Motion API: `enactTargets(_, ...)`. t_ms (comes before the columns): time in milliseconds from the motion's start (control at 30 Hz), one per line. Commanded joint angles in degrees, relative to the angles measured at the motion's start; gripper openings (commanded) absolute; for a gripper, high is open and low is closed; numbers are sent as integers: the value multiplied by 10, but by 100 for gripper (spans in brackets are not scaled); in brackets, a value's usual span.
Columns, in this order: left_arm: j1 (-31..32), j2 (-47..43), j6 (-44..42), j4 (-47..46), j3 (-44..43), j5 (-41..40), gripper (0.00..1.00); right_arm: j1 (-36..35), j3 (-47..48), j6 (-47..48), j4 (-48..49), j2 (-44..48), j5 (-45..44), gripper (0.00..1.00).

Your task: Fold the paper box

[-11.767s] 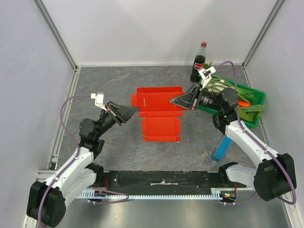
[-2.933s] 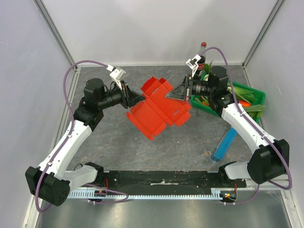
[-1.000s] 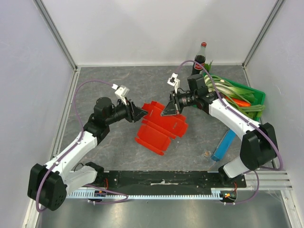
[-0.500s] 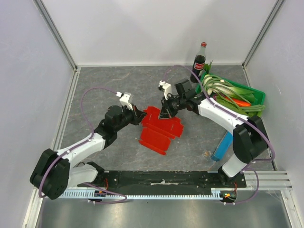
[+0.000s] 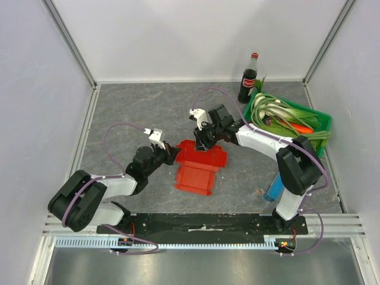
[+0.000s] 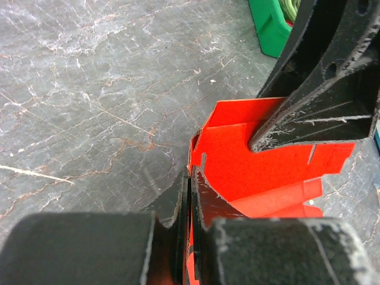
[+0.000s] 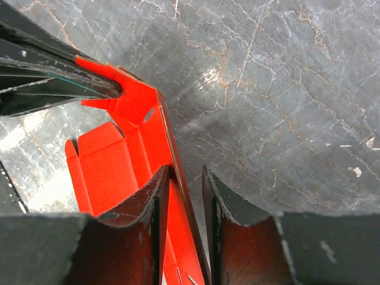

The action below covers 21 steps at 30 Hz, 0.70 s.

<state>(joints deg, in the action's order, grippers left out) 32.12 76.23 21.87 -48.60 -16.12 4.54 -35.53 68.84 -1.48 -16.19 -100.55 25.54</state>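
Note:
The paper box [image 5: 199, 169] is a bright red die-cut sheet, partly folded, lying on the grey table between the arms. My left gripper [image 5: 173, 152] is shut on the box's left edge; in the left wrist view its jaws [image 6: 190, 175] pinch a thin upright red flap [image 6: 249, 160]. My right gripper [image 5: 205, 144] is at the box's far edge. In the right wrist view its fingers [image 7: 185, 172] stand slightly apart, astride an upright red wall [image 7: 113, 154] that lies against the left finger. The left gripper's fingers [image 7: 59, 83] show there too.
A green crate [image 5: 323, 124] with leeks and other vegetables stands at the right, its corner also showing in the left wrist view [image 6: 270, 27]. A cola bottle [image 5: 248, 79] stands behind it. A narrow blue box [image 5: 278, 183] lies at the front right.
Both grippers have brought the red sheet down from mid-air to the table and nearer the front. The sheet is folded about as before. The right jaws have loosened.

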Motion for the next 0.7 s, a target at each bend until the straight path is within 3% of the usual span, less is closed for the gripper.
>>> enactTargets(0,-1,11,-54,-90,9,-2,2,3,41,38,-8,-16,-30,36)
enactTargets(133,-3,-13,-77,-39,-20,36,2,3,58,56,-23,-25,-11,29)
enactTargets(167,-3,-22,-80,40,-39,49,2,4,60,59,-31,-27,-8,17)
enactTargets(233,-3,-34,-71,127,-96,32,2,8,59,60,-34,-30,9,2)
enactTargets(333,-15,-63,0,220,-122,-43,29,12,50,45,-32,-29,36,0)
enactTargets(367,-22,-75,19,221,-115,-44,44,16,46,33,-24,-28,46,0)
enactTargets(467,-43,-125,74,205,-67,-65,59,40,28,3,-3,-26,100,0)
enactTargets(567,-66,-133,107,193,-33,-52,69,67,12,-27,15,-25,158,0)
enactTargets(667,-89,-108,135,164,-16,-9,68,84,0,-66,40,-22,201,0)
